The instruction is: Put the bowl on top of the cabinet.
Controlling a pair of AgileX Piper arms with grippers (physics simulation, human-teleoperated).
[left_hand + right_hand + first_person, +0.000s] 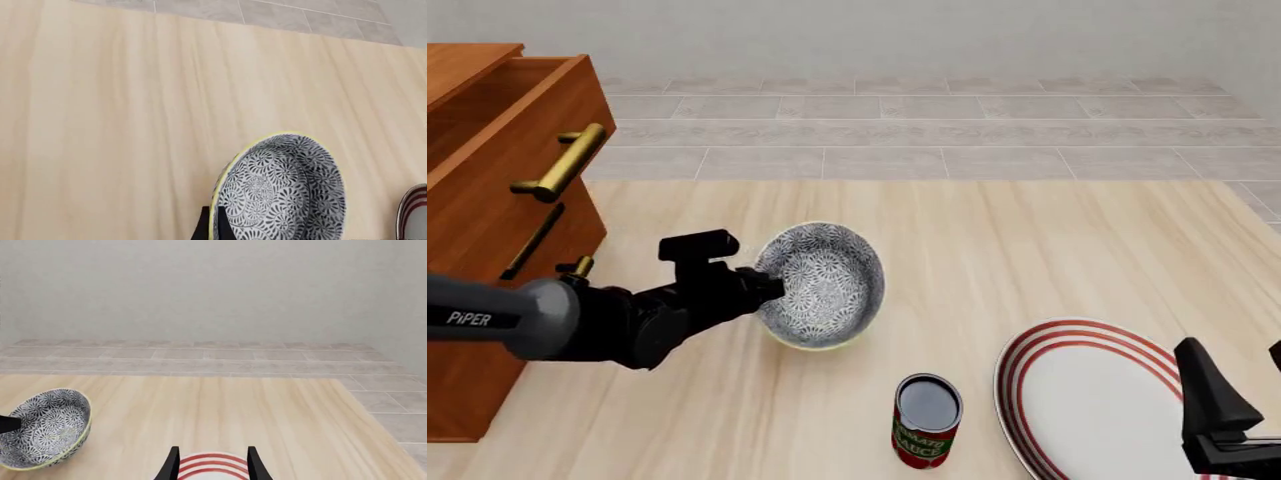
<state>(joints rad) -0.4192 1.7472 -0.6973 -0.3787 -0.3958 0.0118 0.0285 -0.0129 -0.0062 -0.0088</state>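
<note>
The bowl (823, 285), white with a dense dark floral pattern, is tilted on its side just above the table, right of the cabinet (487, 215). My left gripper (769, 286) is shut on the bowl's left rim. In the left wrist view the black fingertips (203, 227) pinch the yellowish rim of the bowl (283, 192). The bowl (43, 427) also shows in the right wrist view. My right gripper (212, 459) stands open near the table's front right (1238, 390), holding nothing.
A large white plate with red rings (1094, 395) lies under the right gripper. A tomato sauce can (928, 420) stands in front of the bowl. The cabinet's top drawer, with a brass handle (561, 165), is pulled out.
</note>
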